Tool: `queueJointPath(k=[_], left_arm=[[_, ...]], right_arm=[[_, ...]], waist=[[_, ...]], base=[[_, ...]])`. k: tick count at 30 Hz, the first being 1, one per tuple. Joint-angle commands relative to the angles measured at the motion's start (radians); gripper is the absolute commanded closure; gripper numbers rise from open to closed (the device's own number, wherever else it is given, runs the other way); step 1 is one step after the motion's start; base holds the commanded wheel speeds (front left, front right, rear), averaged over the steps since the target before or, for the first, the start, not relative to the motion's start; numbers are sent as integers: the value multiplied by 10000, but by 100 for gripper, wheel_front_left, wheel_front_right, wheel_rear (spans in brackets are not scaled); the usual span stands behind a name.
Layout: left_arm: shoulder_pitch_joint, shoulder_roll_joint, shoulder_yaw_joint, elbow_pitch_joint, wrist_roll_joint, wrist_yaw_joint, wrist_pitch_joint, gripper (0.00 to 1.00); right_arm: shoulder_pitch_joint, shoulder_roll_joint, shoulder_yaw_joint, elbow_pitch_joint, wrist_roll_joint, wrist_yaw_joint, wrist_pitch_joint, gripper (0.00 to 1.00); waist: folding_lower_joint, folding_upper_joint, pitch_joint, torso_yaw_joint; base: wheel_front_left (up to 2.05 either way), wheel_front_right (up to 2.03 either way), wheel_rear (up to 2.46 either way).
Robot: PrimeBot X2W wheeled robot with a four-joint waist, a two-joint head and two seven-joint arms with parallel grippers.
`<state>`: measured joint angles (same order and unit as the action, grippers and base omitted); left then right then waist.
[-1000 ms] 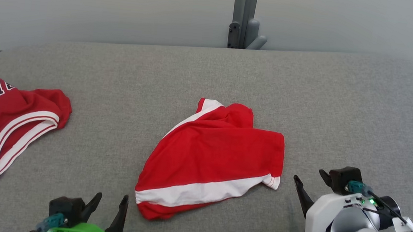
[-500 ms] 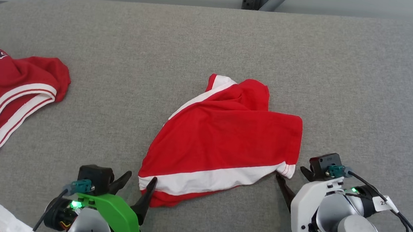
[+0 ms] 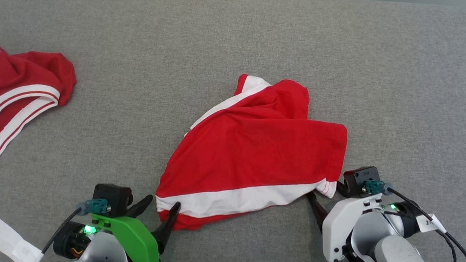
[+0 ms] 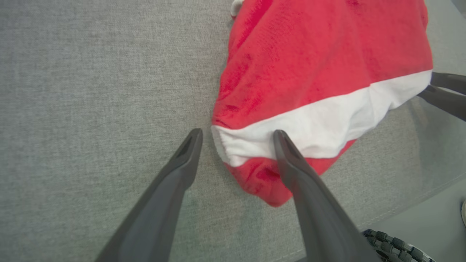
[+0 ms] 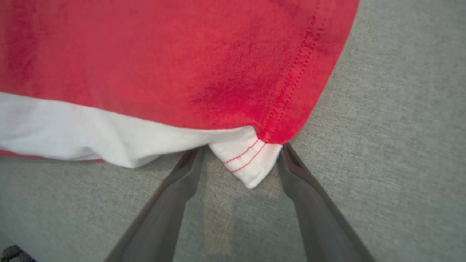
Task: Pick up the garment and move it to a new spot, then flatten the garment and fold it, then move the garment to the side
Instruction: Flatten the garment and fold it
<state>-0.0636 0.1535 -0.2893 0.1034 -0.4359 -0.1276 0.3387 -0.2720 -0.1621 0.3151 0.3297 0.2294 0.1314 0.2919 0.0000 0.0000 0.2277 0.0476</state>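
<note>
The garment (image 3: pixel 256 159) lies crumpled on the grey surface (image 3: pixel 133 95); the left gripper (image 3: pixel 161 204) straddles its near-left corner, jaws apart. The right gripper (image 3: pixel 324 192) brackets its right corner, jaws also apart.

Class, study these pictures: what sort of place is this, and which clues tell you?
Likely a robot test lab, not a home: a grey fabric-covered surface, a red and white garment and a red jersey laid out on it, and the left claw and right claw open at the garment's corners.
</note>
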Motion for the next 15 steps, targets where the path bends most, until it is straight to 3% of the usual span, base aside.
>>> queueJointPath(k=[1,4,5,6,7,8,9,10,11,15], left_arm=[[-18,81,3,55,-89,28,98,0],[64,94,-27,110,-122,93,247,0],[64,115,-90,126,-110,97,335,6],[46,115,-105,106,-130,93,367,17],[22,102,-120,89,-161,91,354,51],[-12,102,-143,87,-165,88,360,57],[-53,139,-184,97,-133,83,387,76],[-81,155,-231,120,-168,73,443,87],[-93,181,-314,165,-246,54,557,100],[-124,357,-499,39,-437,12,891,100]], right_arm=[[-42,-37,70,141,46,-14,-13,0],[-135,-81,156,136,73,-14,-100,0],[-158,-105,161,147,83,-14,-118,0],[-176,-121,156,160,91,-14,-130,0],[-189,-143,157,175,94,-14,-161,0],[-208,-164,173,193,93,-14,-165,5],[-234,-173,215,212,105,-14,-156,51],[-264,-169,261,227,140,-14,-176,82],[-293,-186,339,244,169,-13,-174,100],[-415,-327,445,274,257,-14,40,100]], waist=[[0,0,-26,-44],[0,0,-15,-92],[0,0,0,-92],[0,0,13,-87],[0,0,28,-79],[0,0,44,-68],[0,0,56,-62],[0,0,65,-62],[0,0,66,-64],[0,0,36,-87]], base=[[0,0,0],[0,0,0],[0,0,0],[0,0,0],[0,0,0],[0,0,0],[0,0,0],[0,0,0],[0,0,0],[0,0,0]])
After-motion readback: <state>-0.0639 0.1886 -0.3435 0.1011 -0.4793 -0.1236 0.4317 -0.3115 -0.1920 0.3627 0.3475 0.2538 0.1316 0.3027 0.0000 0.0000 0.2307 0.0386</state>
